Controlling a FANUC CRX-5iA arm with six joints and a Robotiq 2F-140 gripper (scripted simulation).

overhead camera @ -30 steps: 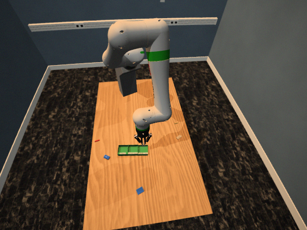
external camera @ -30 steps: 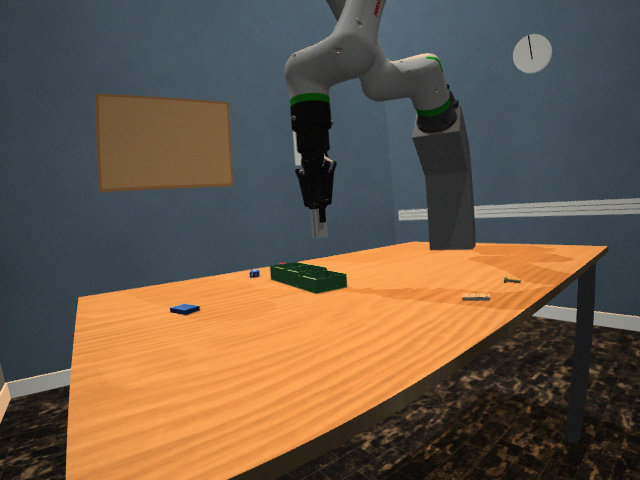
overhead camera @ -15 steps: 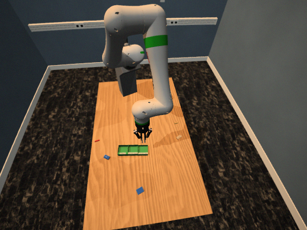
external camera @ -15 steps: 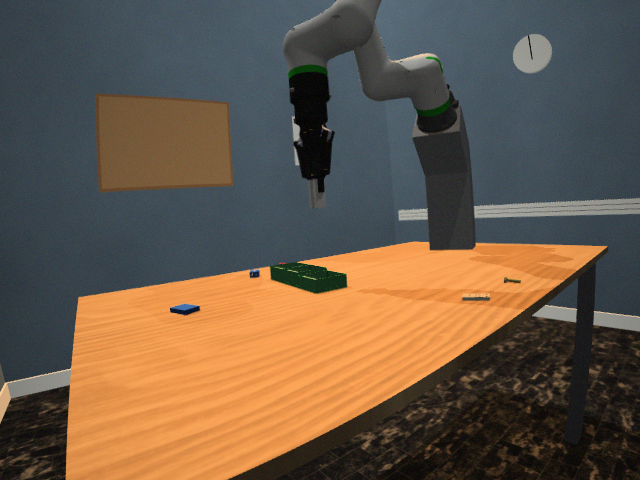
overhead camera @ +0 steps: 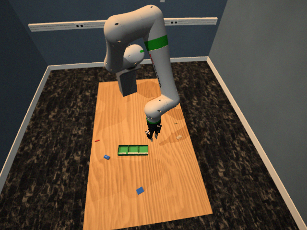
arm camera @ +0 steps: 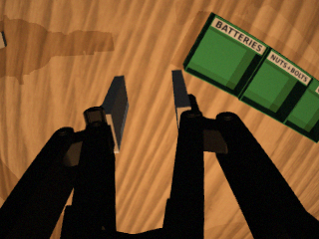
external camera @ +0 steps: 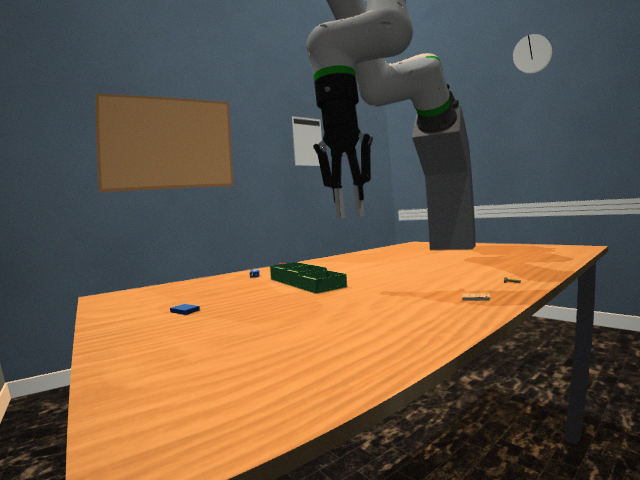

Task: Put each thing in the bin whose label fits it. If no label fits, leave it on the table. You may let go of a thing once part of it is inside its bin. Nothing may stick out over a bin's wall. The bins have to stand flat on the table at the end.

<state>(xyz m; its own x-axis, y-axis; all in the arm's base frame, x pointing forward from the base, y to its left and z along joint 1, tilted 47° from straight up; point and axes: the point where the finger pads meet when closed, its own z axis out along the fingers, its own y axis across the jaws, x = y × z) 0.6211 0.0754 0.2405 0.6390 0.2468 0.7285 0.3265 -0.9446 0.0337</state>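
A green bin (overhead camera: pixel 133 150) with three compartments stands flat in the middle of the table. It also shows in the exterior view (external camera: pixel 308 276) and in the wrist view (arm camera: pixel 259 76), where two labels read BATTERIES and NUTS+BOLTS. My gripper (overhead camera: pixel 152 138) hangs well above the table, just past the bin's right end. Its fingers (external camera: pixel 348 209) stand a little apart with nothing between them (arm camera: pixel 148 103). A blue flat square (overhead camera: pixel 140 190), a small blue piece (overhead camera: pixel 106 156), a thin red piece (overhead camera: pixel 97 140), a whitish piece (overhead camera: pixel 179 136) and a dark bolt (overhead camera: pixel 176 122) lie on the table.
The robot's grey base (overhead camera: pixel 126 83) stands at the far end of the table. The whitish piece (external camera: pixel 476 296) and the bolt (external camera: pixel 511 280) lie near the table's right edge. The blue square (external camera: pixel 184 308) lies toward the near end.
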